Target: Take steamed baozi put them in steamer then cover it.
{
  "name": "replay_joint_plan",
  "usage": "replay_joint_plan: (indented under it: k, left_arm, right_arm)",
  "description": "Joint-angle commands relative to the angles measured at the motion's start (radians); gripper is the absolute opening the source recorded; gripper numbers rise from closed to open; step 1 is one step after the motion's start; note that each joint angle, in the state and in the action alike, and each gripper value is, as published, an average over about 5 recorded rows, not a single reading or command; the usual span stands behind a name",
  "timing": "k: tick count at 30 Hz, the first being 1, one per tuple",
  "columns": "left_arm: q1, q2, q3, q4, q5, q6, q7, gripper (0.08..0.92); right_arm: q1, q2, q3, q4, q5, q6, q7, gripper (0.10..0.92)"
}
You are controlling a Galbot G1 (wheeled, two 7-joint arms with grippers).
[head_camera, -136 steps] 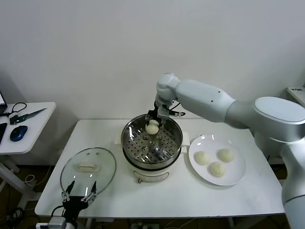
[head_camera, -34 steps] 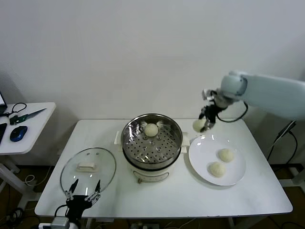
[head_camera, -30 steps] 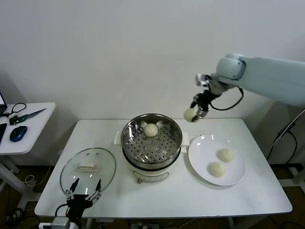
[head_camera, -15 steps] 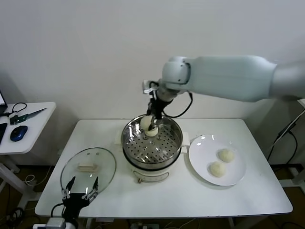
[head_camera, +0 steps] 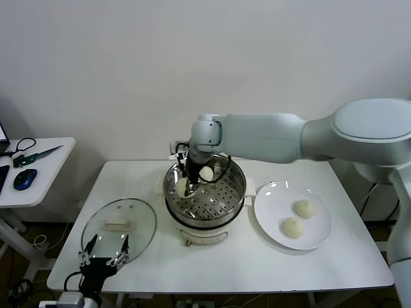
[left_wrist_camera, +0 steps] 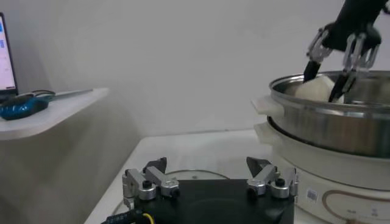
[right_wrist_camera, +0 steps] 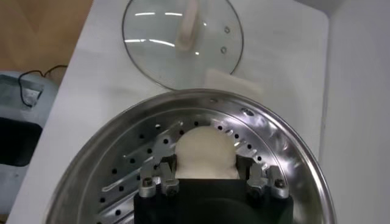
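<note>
Inside the steamer [head_camera: 205,192], over the left part of its perforated floor, the right gripper [head_camera: 185,183] reaches down with its fingers partly closed around a steamed baozi [head_camera: 182,185]; the right wrist view shows this bun [right_wrist_camera: 205,153] cupped between the two fingers, sitting at or just above the holes, and whether it touches the floor cannot be told. A second baozi [head_camera: 207,174] lies just beside the gripper, toward the steamer's far rim. Off to the gripper's right, well apart from it, a white plate [head_camera: 293,239] sits on the white table [head_camera: 257,263] and carries two more buns [head_camera: 304,208], [head_camera: 292,226], close together.

On the gripper's other side, near the table's front left corner, the cover [head_camera: 119,228] lies flat on the table with its cream handle [head_camera: 118,224] facing up, apart from the steamer base. The left gripper [head_camera: 102,262] hovers high at the table's front edge, just at the cover's near rim, with its fingers spread wide and holding nothing. From the left wrist view, the right gripper [left_wrist_camera: 339,52] dips into the steel basket [left_wrist_camera: 332,119].
</note>
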Motion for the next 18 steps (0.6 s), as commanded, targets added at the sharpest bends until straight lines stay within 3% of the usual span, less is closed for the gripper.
replay_joint_plan:
  k: [1,6,11,18]
  left_arm:
    - [0.002,0.002,-0.003,-0.003,0.0,0.0,0.0,0.823]
    - [0.0,0.002,-0.002,-0.003,-0.001,0.001,0.0,0.823]
    - [0.002,0.002,-0.002,-0.007,0.0,0.002,0.001,0.823]
    - [0.003,0.0,0.003,-0.014,0.002,0.003,0.001,0.823]
  right_arm:
    - [-0.076,0.045,0.007,-0.089,-0.034,-0.005,0.022,0.645]
    - [-0.079,0.043,0.012,-0.091,-0.033,0.001,0.02,0.686]
    - [-0.061,0.017,0.035,-0.054,-0.03,0.018,0.012,0.8]
    - [0.185,-0.186,-0.024,0.104,-0.001,0.094,-0.088,0.822]
